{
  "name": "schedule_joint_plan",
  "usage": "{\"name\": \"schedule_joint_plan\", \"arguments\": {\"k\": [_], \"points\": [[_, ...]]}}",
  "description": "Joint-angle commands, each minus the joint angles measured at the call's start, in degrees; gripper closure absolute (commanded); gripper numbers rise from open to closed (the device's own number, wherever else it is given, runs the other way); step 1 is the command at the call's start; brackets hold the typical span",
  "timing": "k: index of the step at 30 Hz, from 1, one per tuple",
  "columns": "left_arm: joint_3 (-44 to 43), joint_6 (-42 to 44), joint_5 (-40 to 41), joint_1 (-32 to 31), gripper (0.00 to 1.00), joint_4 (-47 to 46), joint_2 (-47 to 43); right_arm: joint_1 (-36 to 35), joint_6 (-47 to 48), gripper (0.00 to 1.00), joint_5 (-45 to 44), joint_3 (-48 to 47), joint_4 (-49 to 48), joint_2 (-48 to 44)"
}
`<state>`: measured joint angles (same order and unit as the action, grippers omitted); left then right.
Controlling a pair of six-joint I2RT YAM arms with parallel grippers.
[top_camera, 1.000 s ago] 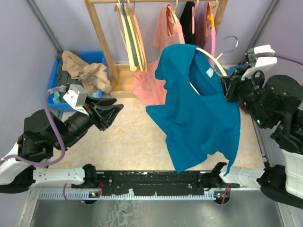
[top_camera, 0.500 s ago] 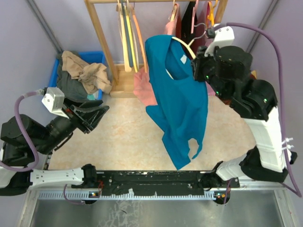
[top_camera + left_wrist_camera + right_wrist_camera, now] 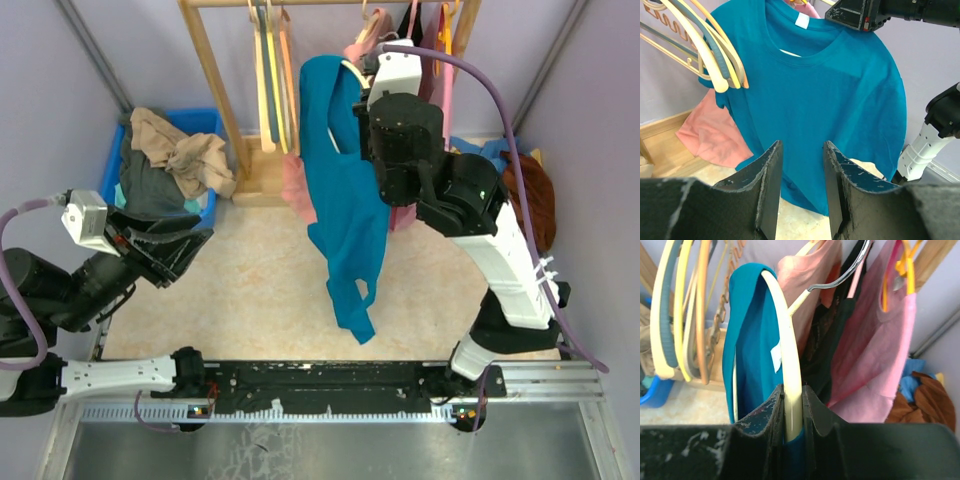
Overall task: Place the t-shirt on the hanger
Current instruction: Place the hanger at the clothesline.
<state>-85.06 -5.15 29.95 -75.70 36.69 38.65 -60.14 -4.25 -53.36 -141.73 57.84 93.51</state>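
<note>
The teal-blue t-shirt (image 3: 340, 190) hangs on the pale cream hanger (image 3: 790, 365), in the air in front of the wooden rack. My right gripper (image 3: 792, 390) is shut on one arm of the hanger and on the shirt's shoulder cloth. In the top view it (image 3: 364, 112) is up by the rack. The hanger's metal hook (image 3: 840, 277) points up among the hung clothes. My left gripper (image 3: 801, 145) is open and empty. It faces the shirt's front (image 3: 825, 95) from a distance. In the top view it (image 3: 200, 240) is at the left.
The wooden rack (image 3: 215, 80) holds orange and yellow hangers (image 3: 270, 80), pink shirts (image 3: 880, 355) and a black garment (image 3: 832, 340). A blue bin (image 3: 207, 121) with brown clothes stands at the back left. Brown cloth (image 3: 525, 195) lies at the right wall.
My right arm has carried the hanger and t-shirt up and left, close to the rack. My left arm has drawn back to the left.
</note>
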Motion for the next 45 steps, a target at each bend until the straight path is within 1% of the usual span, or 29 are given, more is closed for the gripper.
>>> {"name": "schedule_joint_plan", "arguments": {"k": [1, 3, 10, 12, 14, 15, 17, 19, 20, 21, 22, 25, 26, 29, 31, 35, 40, 42, 45], "points": [[-0.82, -0.13, -1.77, 0.18, 0.56, 1.07, -0.51, -1.82, 3.46, 1.0, -12.23, -0.81, -7.97, -1.39], [-1.34, -0.05, -2.0, 0.2, 0.56, 1.56, -0.43, -2.35, 3.86, 1.0, -15.59, 0.32, -7.5, -2.22], [-2.38, 0.3, -2.85, 0.2, 0.56, 2.55, -0.26, -2.67, 2.38, 1.0, -21.27, 8.55, -5.86, -8.54], [-2.46, 0.34, -3.12, 0.18, 0.56, 2.54, -0.1, -2.7, 3.57, 1.0, -22.99, 9.94, -7.05, -9.75], [-2.71, 0.46, -3.43, 0.2, 0.56, 2.69, 0.16, -2.7, 6.24, 1.0, -24.09, 11.24, -10.19, -11.02], [-2.89, 0.45, -3.63, 0.2, 0.56, 2.89, 0.21, -2.7, 8.65, 1.0, -25.07, 12.58, -13.37, -11.85], [-3.09, 0.43, -3.89, 0.16, 0.56, 3.09, 0.21, -2.75, 17.25, 1.0, -27.28, 15.91, -22.03, -13.58], [-3.09, 0.4, -4.03, 0.2, 0.56, 3.35, -0.01, -2.73, 23.35, 1.0, -27.41, 18.82, -29.56, -15.41], [-3.02, 0.3, -3.95, 0.15, 0.56, 3.36, -0.27, -2.71, 24.88, 1.0, -26.72, 19.49, -31.77, -15.73], [-2.82, 0.28, -3.87, 0.2, 0.56, 3.31, -0.51, -2.66, 24.87, 1.0, -25.85, 19.19, -31.97, -15.56], [-2.69, 0.31, -3.85, 0.14, 0.56, 3.35, -0.75, -2.7, 24.0, 1.0, -24.6, 17.88, -30.45, -14.95], [-2.81, 0.21, -3.93, 0.18, 0.56, 3.67, -1.03, -2.7, 14.6, 1.0, -16.33, 9.57, -17.77, -10.8], [-2.91, 0.07, -3.88, 0.18, 0.56, 3.77, -1.1, -2.71, 12.71, 1.0, -13.66, 7.69, -15.44, -9.59], [-2.97, -0.15, -3.88, 0.16, 0.56, 4.23, -1.55, -2.7, 8.29, 1.0, -5.81, 5.1, -11.89, -7.26], [-3.01, -0.38, -3.82, 0.2, 0.56, 4.63, -1.86, -2.75, 6.21, 1.0, -1.06, 5.74, -12.36, -6.65], [-2.99, -0.74, -3.25, 0.16, 0.56, 5.43, -2.58, -2.7, 6.68, 1.0, 0.45, 5.32, -14.77, -4.29], [-3.01, -0.92, -2.89, 0.16, 0.56, 6.0, -3.04, -1.95, 10.48, 1.0, -0.73, -3.59, -14.7, 4.15], [-3.03, -0.93, -2.84, 0.19, 0.56, 6.15, -3.1, -0.37, 10.21, 1.0, 0.92, -5.77, -14.17, 6.04], [-3.18, -1.04, -2.75, 0.2, 0.56, 6.36, -3.21, 4.29, 7.38, 1.0, 5.73, -5.22, -13.5, 6.51]]}}
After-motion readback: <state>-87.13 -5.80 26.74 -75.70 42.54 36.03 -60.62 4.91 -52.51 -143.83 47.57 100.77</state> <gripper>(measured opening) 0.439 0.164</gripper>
